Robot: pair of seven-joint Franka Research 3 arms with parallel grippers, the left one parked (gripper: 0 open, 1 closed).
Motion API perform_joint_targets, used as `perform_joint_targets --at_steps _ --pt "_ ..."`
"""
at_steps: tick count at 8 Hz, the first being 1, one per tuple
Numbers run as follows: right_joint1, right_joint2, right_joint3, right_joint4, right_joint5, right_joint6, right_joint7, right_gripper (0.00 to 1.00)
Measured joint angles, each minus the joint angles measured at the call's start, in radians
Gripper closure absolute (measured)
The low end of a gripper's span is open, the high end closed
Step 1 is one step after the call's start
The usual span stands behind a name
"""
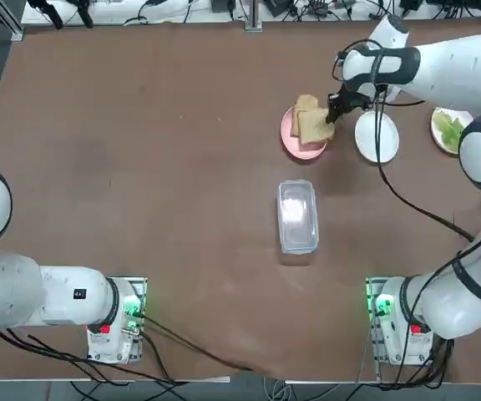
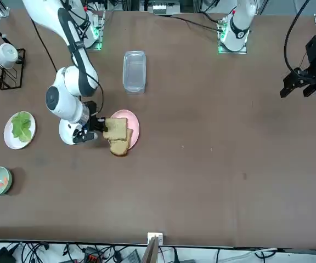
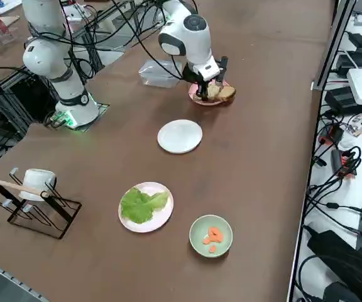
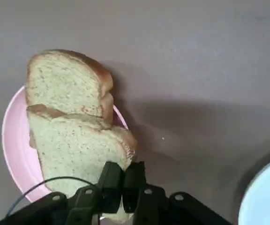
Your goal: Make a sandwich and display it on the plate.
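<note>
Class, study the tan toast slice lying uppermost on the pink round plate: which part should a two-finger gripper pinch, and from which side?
Pinch the thin crusted edge of the upper tan toast slice where it overhangs the pink round plate, coming from the empty white plate's side. The slice lies flat and wide, so only its thickness fits the jaws. The right gripper is shut on that edge.

No text, label, brand, number or sign can be read on anything in these views, on the desk or around it
</note>
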Motion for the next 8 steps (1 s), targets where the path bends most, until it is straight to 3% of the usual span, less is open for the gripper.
perform_joint_targets --at_steps 4,8 --pt "-0.039 -0.068 -0.006 0.002 0.003 -0.092 0.002 0.95" --pt "-0.177 -0.145 -0.018 0.005 -0.013 -0.241 -0.117 0.95"
